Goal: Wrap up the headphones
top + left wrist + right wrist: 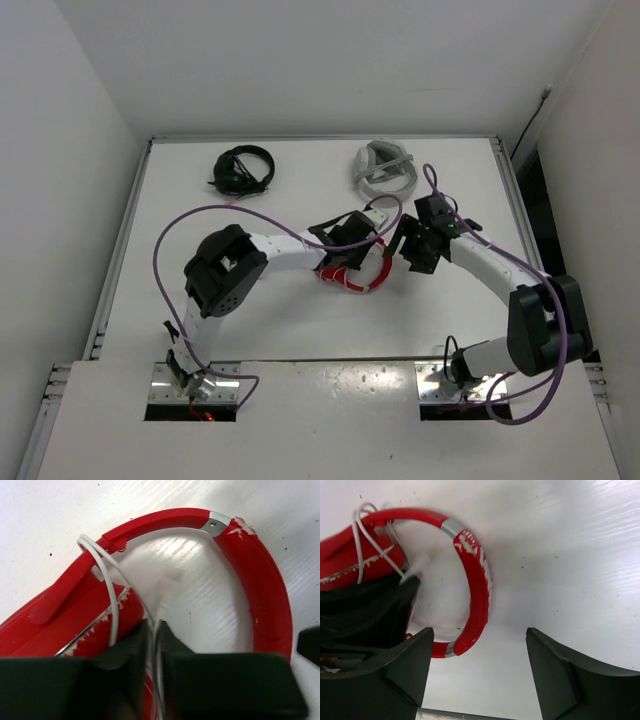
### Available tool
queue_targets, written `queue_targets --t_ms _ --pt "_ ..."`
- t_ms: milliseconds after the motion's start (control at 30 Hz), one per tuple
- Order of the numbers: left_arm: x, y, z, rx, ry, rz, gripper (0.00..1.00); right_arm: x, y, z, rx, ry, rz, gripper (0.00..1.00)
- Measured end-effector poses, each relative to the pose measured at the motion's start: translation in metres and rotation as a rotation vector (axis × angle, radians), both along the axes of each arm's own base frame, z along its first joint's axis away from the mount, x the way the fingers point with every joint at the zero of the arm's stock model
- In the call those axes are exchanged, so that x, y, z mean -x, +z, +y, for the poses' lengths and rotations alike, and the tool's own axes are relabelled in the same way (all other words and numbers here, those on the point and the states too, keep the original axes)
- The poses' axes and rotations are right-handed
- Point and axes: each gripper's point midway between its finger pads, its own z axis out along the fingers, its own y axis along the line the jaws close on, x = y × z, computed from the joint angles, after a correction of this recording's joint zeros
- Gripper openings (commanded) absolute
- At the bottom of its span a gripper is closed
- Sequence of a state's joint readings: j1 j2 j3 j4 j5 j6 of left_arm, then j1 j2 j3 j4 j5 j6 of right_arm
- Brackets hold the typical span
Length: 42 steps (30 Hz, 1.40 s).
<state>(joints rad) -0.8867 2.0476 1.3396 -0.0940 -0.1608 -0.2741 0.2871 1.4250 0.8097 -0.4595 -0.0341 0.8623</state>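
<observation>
Overhead and wrist views of both arms at the glossy red over-ear headphones [350, 279], which lie flat on the white table [250, 330] directly under and between the two grippers.

Left gripper [154, 627]: the jaws stand almost together, leaving only a narrow slit. The thin white cable [107, 580] of the headphones loops over the red earcup [75, 615] to the left of the jaws and runs down into the slit. Whether the jaws press on it cannot be told. The curved red headband [260, 580] arches ahead of the jaws and down their right side. It has a small silver joint [217, 524] near the top and its red coating is flaked white just beyond that.

Right gripper [479, 632]: the jaws are spread wide and hold nothing. The headband passes just ahead of the gap, nearer the left jaw. The earcup, wrapped in turns of cable, lies ahead and to the left. The dark body of the left gripper sits over it there. Bare table lies ahead of the right jaw.

Well beyond both grippers, at the far side of the table, lie dark headphones [243, 170] and a grey-white headset [385, 165], apart from each other.
</observation>
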Motion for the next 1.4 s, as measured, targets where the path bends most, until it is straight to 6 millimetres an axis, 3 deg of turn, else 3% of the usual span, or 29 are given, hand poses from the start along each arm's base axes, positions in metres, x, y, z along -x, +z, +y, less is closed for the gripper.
queue_targets --t_ms 100,200,333,400,533,567,600,733,833,867,967,1067,1133,1300,1400 --pt "0.003 0.001 -0.005 0.0 -0.026 -0.007 0.42 -0.008 0.011 -0.009 -0.001 -0.024 -0.021 0.75" --pt "0.009 0.006 -0.011 -0.003 -0.06 -0.022 0.47 -0.018 0.023 -0.015 0.0 -0.034 -0.053 0.75" --pt "0.013 0.033 -0.018 0.004 -0.088 -0.081 0.5 -0.028 0.039 -0.021 0.006 -0.03 -0.096 0.75" --pt "0.01 0.057 -0.018 0.017 -0.084 -0.128 0.5 -0.033 0.048 -0.024 0.011 -0.025 -0.123 0.75" --pt "0.005 0.118 -0.01 0.062 -0.053 -0.237 0.61 -0.036 0.06 -0.033 0.021 -0.014 -0.166 0.75" --pt "0.003 0.135 -0.006 0.078 -0.038 -0.269 0.7 -0.036 0.061 -0.036 0.027 -0.014 -0.17 0.75" --pt "0.002 0.154 -0.003 0.095 -0.028 -0.302 0.72 -0.036 0.062 -0.039 0.031 -0.013 -0.174 0.75" --pt "-0.009 0.234 0.014 0.197 0.04 -0.412 0.73 -0.036 0.07 -0.052 0.042 -0.006 -0.201 0.76" --pt "-0.026 0.283 0.044 0.268 0.12 -0.468 0.81 -0.037 0.077 -0.063 0.049 0.013 -0.23 0.78" --pt "-0.033 0.294 0.062 0.277 0.156 -0.483 0.91 -0.038 0.079 -0.068 0.051 0.02 -0.241 0.79" --pt "-0.047 0.313 0.112 0.262 0.245 -0.507 0.99 -0.038 0.084 -0.088 0.071 0.05 -0.261 0.82" --pt "-0.051 0.315 0.149 0.213 0.289 -0.5 0.99 -0.039 0.093 -0.11 0.083 0.097 -0.301 0.89" --pt "-0.049 0.303 0.164 0.187 0.288 -0.467 0.99 -0.036 0.1 -0.122 0.091 0.132 -0.33 0.98" --pt "-0.042 0.227 0.209 0.077 0.328 -0.282 0.99 -0.023 0.113 -0.147 0.137 0.221 -0.408 1.0" --pt "-0.032 0.181 0.233 0.018 0.366 -0.175 0.99 -0.014 0.109 -0.149 0.16 0.27 -0.423 1.0"
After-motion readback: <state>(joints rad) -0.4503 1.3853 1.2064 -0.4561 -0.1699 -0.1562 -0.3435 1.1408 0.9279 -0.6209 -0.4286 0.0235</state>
